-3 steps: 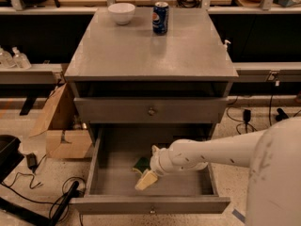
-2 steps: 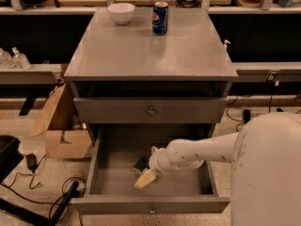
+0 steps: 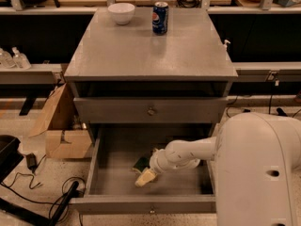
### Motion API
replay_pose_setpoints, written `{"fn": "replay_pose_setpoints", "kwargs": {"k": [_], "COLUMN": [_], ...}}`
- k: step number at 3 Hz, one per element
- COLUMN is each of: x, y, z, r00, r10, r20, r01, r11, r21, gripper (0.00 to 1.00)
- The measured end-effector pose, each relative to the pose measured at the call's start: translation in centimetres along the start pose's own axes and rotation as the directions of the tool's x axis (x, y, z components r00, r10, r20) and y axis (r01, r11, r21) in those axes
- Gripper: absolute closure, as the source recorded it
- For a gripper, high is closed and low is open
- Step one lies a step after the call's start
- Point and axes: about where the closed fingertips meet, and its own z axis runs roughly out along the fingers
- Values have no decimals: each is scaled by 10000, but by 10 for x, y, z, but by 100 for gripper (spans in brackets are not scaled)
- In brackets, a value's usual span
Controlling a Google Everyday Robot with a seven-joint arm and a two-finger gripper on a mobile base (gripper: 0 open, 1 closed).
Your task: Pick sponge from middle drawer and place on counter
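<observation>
The middle drawer (image 3: pixel 117 147) is pulled open below the taller closed drawer front (image 3: pixel 150 110). The sponge (image 3: pixel 140 164) lies on the drawer's grey floor near its middle; only its dark green face shows, and part of it is hidden behind the arm. My gripper (image 3: pixel 145 177) reaches down into the drawer from the right, its pale tip just in front of the sponge and close against it. I cannot tell if it touches the sponge. The grey counter (image 3: pixel 150 51) on top of the cabinet lies above.
A white bowl (image 3: pixel 121 12) and a Pepsi can (image 3: pixel 160 18) stand at the back of the counter. My white arm body (image 3: pixel 258 173) fills the lower right. A cardboard box (image 3: pixel 61 126) and cables (image 3: pixel 42 192) lie on the floor to the left.
The gripper has stayed at almost the same spot in the drawer by the sponge. The white arm body now fills more of the lower right.
</observation>
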Motion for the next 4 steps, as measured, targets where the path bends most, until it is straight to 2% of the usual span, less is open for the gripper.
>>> {"fn": "replay_pose_setpoints", "kwargs": {"k": [1,2,3,4], "x": [10,21,21,-4], "y": [0,14,29,36], "z": [13,29,32,-9], "r00": [9997,9994,9994,9990], "r10": [186,284,220,46], "r20": [-133,-212,-254,438], "r01": [-187,-290,-236,4], "r11": [9998,9991,9977,9936], "r21": [-24,-323,-634,-1129], "gripper": [0,17,41,72]}}
